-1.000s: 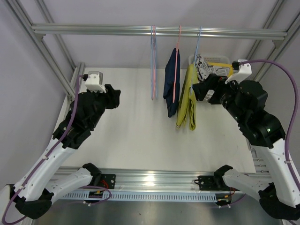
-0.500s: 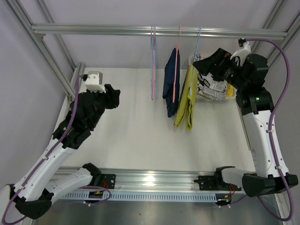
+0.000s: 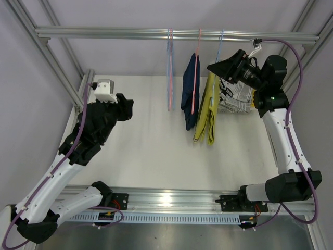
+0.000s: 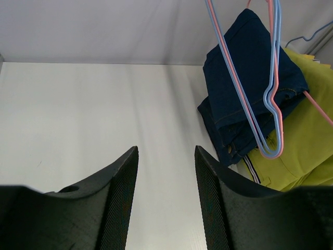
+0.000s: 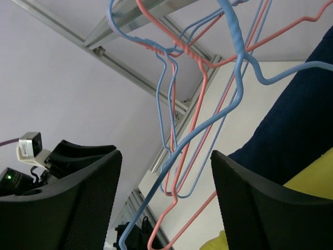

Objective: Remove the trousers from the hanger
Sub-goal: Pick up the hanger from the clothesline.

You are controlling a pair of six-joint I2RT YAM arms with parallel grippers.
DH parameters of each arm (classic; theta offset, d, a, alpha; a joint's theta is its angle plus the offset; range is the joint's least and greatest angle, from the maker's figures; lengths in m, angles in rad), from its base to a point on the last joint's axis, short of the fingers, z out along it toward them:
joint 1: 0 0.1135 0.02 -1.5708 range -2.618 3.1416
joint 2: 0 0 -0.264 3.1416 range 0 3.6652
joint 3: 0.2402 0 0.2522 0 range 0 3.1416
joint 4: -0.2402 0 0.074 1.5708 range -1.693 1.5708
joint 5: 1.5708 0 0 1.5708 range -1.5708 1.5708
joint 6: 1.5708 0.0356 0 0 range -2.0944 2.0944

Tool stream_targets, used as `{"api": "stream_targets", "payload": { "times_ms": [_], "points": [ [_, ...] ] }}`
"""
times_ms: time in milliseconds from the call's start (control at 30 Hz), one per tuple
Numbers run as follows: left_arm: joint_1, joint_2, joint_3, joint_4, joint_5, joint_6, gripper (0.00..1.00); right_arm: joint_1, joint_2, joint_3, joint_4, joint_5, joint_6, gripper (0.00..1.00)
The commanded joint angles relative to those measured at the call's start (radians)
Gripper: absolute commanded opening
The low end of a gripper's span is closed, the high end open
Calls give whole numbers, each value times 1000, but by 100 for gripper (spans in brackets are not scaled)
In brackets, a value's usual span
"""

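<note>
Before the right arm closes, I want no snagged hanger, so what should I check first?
1. Right gripper jaws apart: ok.
2. Nearest blue hanger wire lined up between its fingers: ok in the right wrist view; contact cannot tell.
3. Yellow trousers draped on that hanger: ok.
4. Navy trousers clear of the yellow pair: cannot tell.
5. Left gripper open, empty, off to the side: ok.

left gripper (image 4: 165, 156) parted, held high, right gripper (image 5: 165, 161) parted, raised

A white table (image 3: 140, 156) sits inside an aluminium frame (image 3: 104, 33) — pale lilac walls (image 3: 21, 120) behind and beside.
</note>
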Motion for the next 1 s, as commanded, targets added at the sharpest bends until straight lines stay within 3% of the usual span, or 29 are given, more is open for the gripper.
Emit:
{"api": "stream_targets", "payload": {
  "times_ms": [0,133,300,633,967],
  "points": [
    [7,-5,13,26,-6,12,52,-5,15,-2,129,-72,64,66],
    [5,-3,13,26,-3,12,52,-3,20,-5,153,-78,90,42],
    [5,-5,14,25,-5,14,52,-3,24,-7,177,-98,119,32],
    [7,-11,14,25,3,11,53,-2,20,-4,174,-92,113,0],
    [7,-9,14,25,6,11,54,5,41,1,242,-86,107,0]
  ]
}}
